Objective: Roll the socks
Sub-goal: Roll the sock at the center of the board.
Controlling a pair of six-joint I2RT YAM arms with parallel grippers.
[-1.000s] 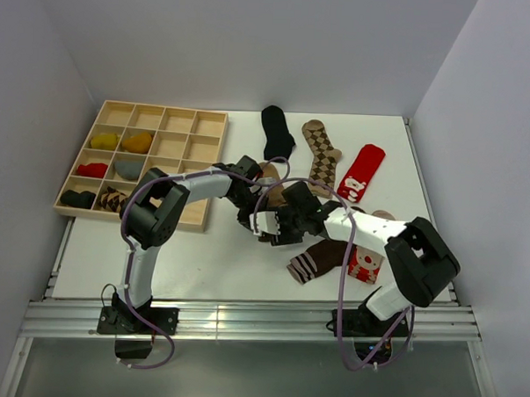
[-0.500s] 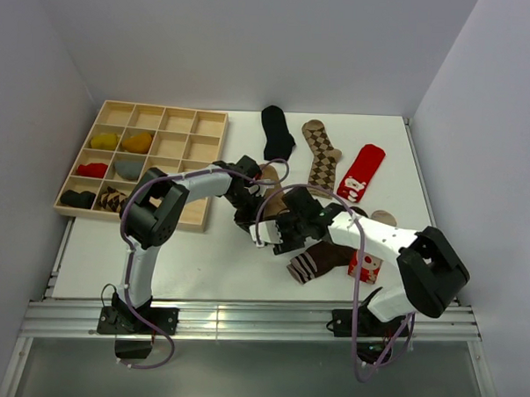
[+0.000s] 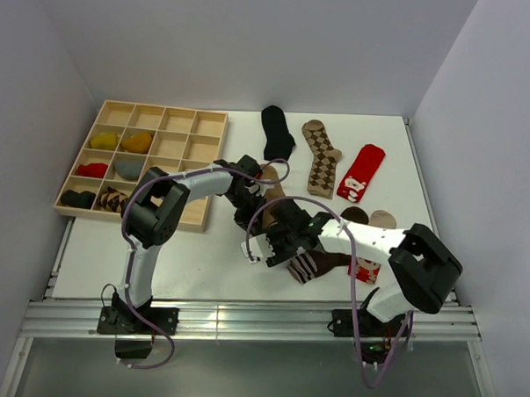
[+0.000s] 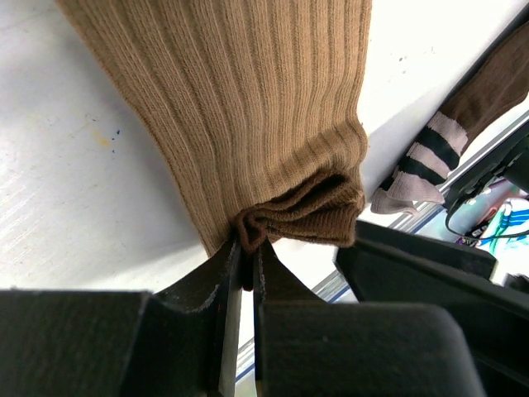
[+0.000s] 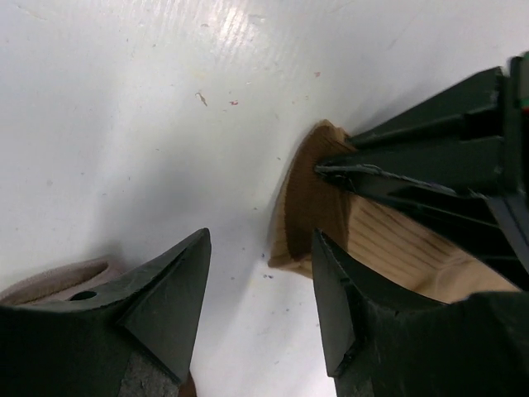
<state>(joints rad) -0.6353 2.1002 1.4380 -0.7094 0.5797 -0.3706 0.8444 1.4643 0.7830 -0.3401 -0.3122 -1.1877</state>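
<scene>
Six rolled socks (image 3: pixel 137 141) in tray (image 3: pixel 176 121); left jaws pinch tan sock (image 4: pixel 248 99)

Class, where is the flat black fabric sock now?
Top view: the black sock lies at the table's far edge, between the wooden grid tray and the brown argyle sock.

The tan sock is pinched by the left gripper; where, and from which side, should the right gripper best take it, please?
Likely the thick folded edge of the tan sock, beside the left gripper's pinch. It is bunched up off the table there, offering a lip. The open right gripper should come from the bare table side.
</scene>
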